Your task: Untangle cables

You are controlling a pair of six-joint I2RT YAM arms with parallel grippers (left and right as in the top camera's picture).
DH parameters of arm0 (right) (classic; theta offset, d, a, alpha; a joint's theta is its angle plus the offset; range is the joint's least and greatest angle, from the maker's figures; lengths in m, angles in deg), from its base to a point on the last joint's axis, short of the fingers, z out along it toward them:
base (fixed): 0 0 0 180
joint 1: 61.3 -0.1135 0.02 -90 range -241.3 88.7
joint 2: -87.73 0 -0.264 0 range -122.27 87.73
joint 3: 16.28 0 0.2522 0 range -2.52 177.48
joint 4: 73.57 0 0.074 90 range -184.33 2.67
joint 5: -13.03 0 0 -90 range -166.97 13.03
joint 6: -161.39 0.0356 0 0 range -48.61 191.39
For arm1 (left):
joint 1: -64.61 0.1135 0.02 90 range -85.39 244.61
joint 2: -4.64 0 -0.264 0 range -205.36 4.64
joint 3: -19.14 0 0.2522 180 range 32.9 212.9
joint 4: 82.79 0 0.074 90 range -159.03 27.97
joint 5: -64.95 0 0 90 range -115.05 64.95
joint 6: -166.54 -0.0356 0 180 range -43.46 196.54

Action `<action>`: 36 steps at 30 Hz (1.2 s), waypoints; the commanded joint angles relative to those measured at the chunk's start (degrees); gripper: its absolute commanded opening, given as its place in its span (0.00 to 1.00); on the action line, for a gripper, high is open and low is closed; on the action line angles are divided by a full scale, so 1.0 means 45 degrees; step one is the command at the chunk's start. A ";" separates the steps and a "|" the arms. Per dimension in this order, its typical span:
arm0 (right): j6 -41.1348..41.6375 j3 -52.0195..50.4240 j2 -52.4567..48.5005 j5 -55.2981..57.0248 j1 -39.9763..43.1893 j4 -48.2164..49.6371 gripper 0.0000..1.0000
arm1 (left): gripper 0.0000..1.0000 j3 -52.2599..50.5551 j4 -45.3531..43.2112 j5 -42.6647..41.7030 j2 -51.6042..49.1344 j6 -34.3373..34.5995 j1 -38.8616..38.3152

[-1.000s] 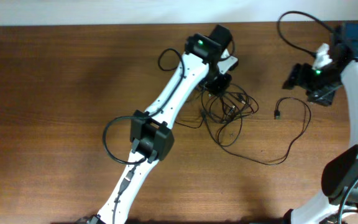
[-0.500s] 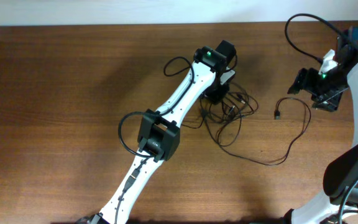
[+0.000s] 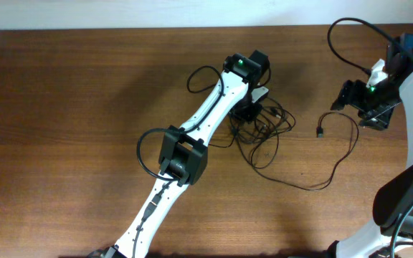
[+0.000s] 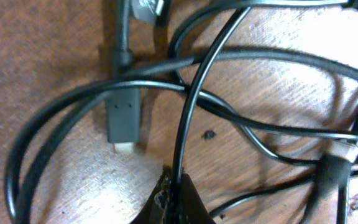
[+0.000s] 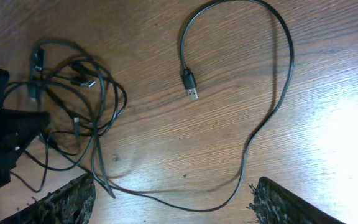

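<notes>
A knotted clump of very thin black cables (image 3: 262, 123) lies on the brown wood-grain table (image 3: 63, 107), right of centre and toward the far side. The white left arm (image 3: 205, 115) reaches to it from the near edge. The black left gripper (image 3: 252, 109) sits on the clump's far left edge. In the left wrist view its tips are pressed together on one cord (image 4: 189, 106), which runs straight into them.

Just left of that cord lies a flat black rectangular plug with a metal tip (image 4: 123, 118). Any marking on its body is too blurred to read.

One long loose strand (image 5: 286, 81) leaves the clump on the near side. It sweeps right, curls back toward the far side and ends in a small black plug with a silver tip (image 5: 190, 85). That plug lies apart from the clump, to its right. No lettering can be made out on it.

The right gripper (image 5: 171, 186) hangs above the table at the far right with its fingers (image 5: 67, 199) spread wide, touching nothing.

Compared with half a second ago, the left gripper has edged slightly left and nearer. The clump and the loose strand lie as they did. Compared with a second ago, the left arm's elbow has swung right and the right gripper has drifted slightly nearer.
</notes>
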 commanded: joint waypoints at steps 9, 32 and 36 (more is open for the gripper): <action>-0.0136 -0.0083 -0.0039 -0.2390 -0.2501 0.1433 0.82 | 0.00 0.1938 0.0675 -0.3254 0.3322 -0.0515 0.1763; 0.0724 -0.0321 -0.0068 -0.2550 -0.5119 0.4478 0.82 | 0.00 0.1943 -0.0894 -0.6343 0.9122 0.1243 0.5489; 0.0423 -0.0321 -0.0068 -0.3293 -0.5736 0.5314 0.82 | 0.00 0.1943 -0.1341 -0.6343 0.9942 0.1681 0.5765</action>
